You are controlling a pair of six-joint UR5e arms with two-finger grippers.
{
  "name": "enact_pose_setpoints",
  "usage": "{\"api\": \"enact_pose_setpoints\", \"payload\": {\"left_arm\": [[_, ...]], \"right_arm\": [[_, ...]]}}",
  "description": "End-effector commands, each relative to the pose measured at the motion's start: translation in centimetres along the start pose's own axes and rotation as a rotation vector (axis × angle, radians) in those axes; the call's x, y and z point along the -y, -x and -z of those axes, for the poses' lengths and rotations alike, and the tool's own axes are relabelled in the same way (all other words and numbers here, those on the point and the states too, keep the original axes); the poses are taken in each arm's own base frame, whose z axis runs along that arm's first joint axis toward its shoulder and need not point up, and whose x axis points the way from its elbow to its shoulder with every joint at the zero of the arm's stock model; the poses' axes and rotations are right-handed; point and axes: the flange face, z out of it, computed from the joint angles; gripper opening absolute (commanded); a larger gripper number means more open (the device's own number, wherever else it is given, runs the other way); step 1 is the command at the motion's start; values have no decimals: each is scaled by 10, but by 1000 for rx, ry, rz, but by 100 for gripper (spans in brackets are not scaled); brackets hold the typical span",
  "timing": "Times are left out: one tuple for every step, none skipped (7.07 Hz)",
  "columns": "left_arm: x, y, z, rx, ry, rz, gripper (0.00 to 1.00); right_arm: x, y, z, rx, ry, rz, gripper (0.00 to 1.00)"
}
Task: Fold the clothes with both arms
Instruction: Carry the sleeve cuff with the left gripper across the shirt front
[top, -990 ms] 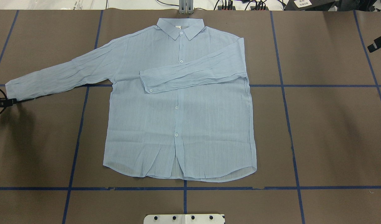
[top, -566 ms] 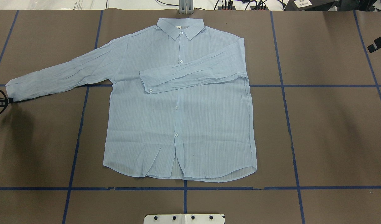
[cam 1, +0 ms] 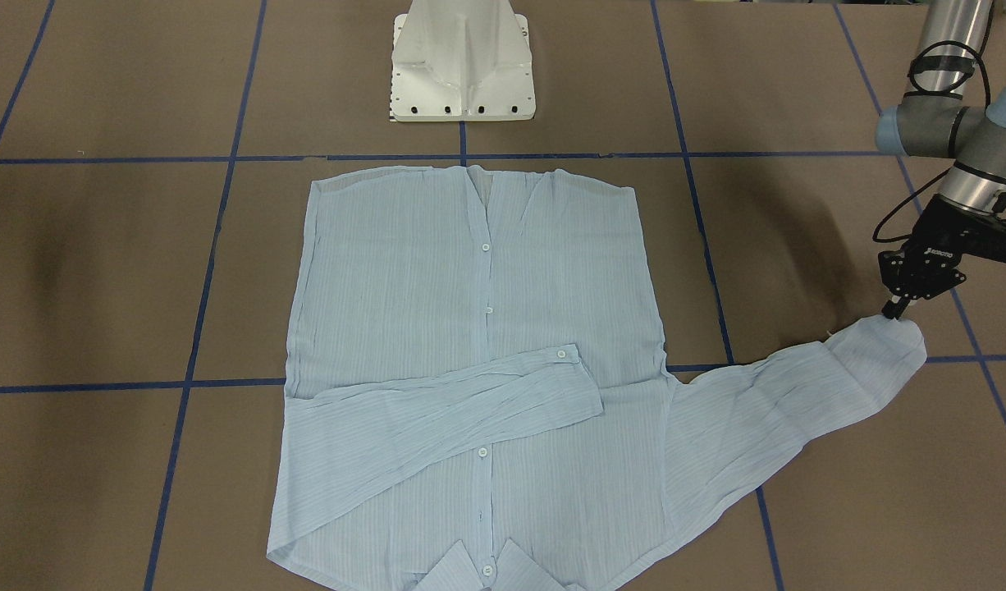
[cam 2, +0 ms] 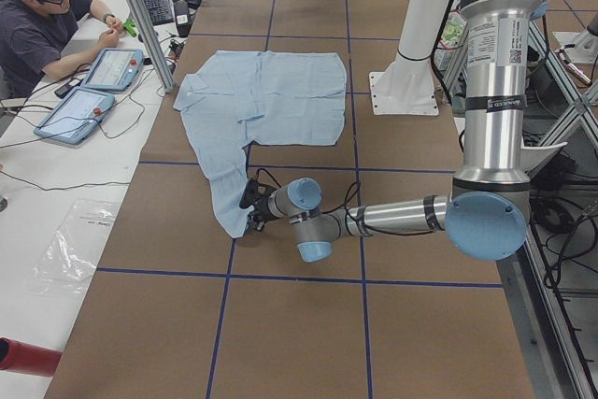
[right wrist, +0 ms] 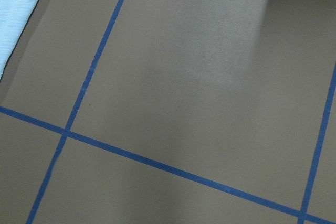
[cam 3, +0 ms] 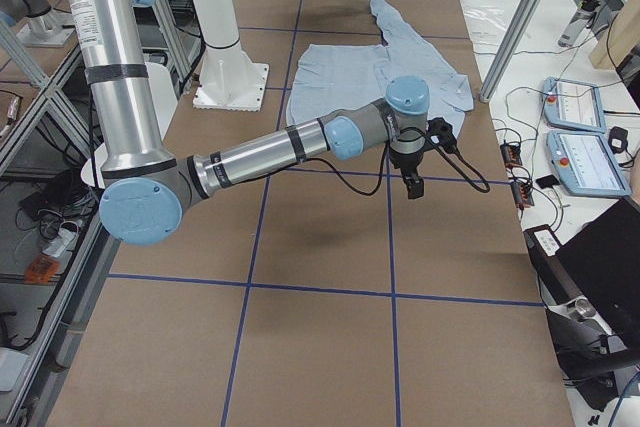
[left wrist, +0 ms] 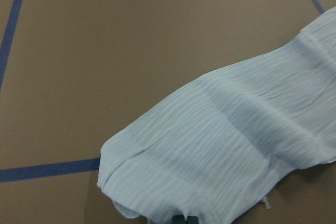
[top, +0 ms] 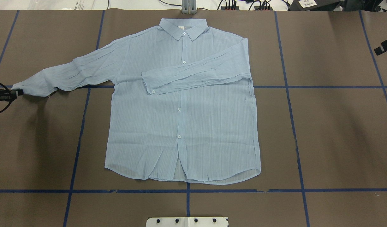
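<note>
My left gripper [top: 17, 92] is clamped on the cuff [top: 27, 89] of the outstretched sleeve [top: 73, 74] at the table's [top: 338, 142] left, its length running rightward to the shirt [top: 181, 126] lying flat at centre.

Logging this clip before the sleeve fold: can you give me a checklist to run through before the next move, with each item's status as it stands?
1. Grip of the left gripper on the outstretched sleeve: ok. The jaws are closed on the edge of the cuff, which is bunched toward them.
2. The other sleeve folded across the chest: ok.
3. The shirt lying flat, buttons up, collar on the far side from the robot: ok.
4. The right gripper off the cloth: ok. It hangs over bare table beside the shirt.
5. The right gripper's jaws ready, open or shut: cannot tell.
</note>
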Motion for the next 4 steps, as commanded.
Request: {"api": "enact_pose_setpoints", "payload": {"left_arm": [[63, -82, 4, -143, -105, -36, 0], [96, -126, -9, -230, -116, 37, 0], [139, -184, -30, -313, -101, 151, 0], [145, -272, -63, -368, -28, 194, 0]], "right_arm": [[-3, -2, -1, 2, -9, 3, 100], [-4, -3, -2, 2, -8, 2, 100], [-4, -2, -2, 2, -9, 1, 100], [-5, -4, -3, 1, -6, -2, 100]]}}
